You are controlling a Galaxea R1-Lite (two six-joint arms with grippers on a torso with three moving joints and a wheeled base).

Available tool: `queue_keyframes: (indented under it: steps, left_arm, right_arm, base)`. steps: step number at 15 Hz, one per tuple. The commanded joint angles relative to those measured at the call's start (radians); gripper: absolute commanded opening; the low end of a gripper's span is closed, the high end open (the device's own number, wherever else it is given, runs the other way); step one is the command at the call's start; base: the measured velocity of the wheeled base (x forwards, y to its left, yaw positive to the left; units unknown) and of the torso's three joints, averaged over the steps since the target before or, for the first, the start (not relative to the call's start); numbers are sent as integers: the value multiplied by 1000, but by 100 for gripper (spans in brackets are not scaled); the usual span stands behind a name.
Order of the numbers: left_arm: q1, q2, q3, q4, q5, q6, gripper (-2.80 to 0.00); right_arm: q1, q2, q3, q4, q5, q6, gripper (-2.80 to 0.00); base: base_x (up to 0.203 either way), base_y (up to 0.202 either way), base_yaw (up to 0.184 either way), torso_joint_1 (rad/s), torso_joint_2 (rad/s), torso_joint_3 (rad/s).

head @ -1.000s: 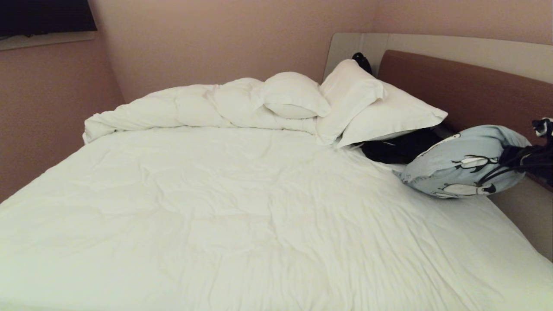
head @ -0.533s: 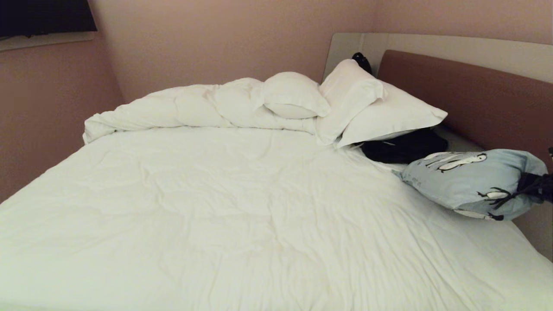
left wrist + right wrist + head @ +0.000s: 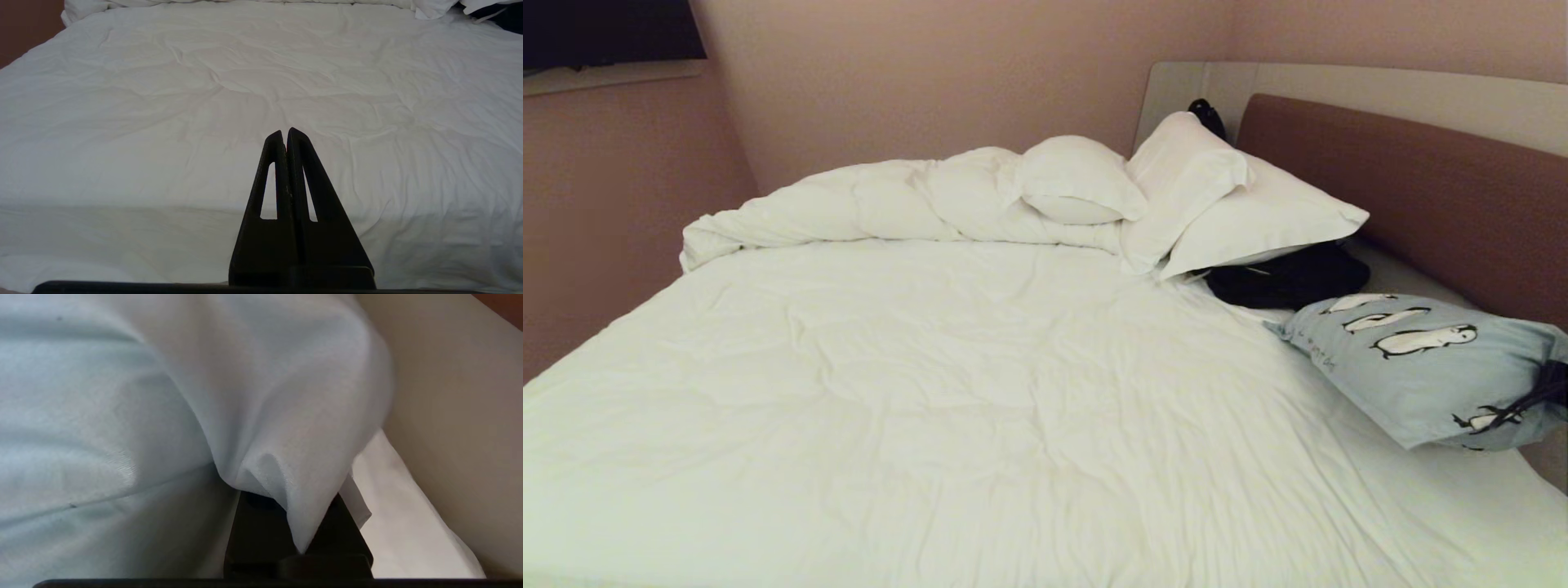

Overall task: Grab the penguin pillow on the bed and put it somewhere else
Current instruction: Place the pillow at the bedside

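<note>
The penguin pillow [image 3: 1429,367] is seen at the right edge of the head frame, lying near the right side of the bed [image 3: 980,408], just below the brown headboard [image 3: 1421,188]. Its far corner rests on the white sheet, while its near end is gathered into the right pincer [image 3: 1553,385], of which only dark parts are visible at the frame's right border. In the right wrist frame the light blue cloth [image 3: 171,396] is pinched tightly between the closed jaws of the right pincer [image 3: 298,522], and the fabric hangs over them in a fold.

The left pincer [image 3: 286,136] is shown in the lower centre of the left wrist frame, with its jaws pressed together and nothing held, above the white sheet.

In the upper centre of the head frame the white pillows [image 3: 1217,196] and the rumpled duvet [image 3: 874,204] are piled. A black item [image 3: 1286,278] is partly hidden under the pillows.
</note>
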Motion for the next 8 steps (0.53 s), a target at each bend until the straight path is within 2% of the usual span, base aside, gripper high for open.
queue_keyframes:
  steps: [1,7,8]
  left_arm:
    - [0,0,0,0,0,0,-280]
    - [0,0,0,0,0,0,-280]
    - [0,0,0,0,0,0,-280]
  right_arm:
    - [-28,11,6,-5,14,1,-280]
    - [-92,80,-13,-5,16,-3,-280]
    - [-97,85,-16,-5,15,-3,0]
  base:
    - [0,0,0,0,0,0]
    - [0,0,0,0,0,0]
    - [0,0,0,0,0,0]
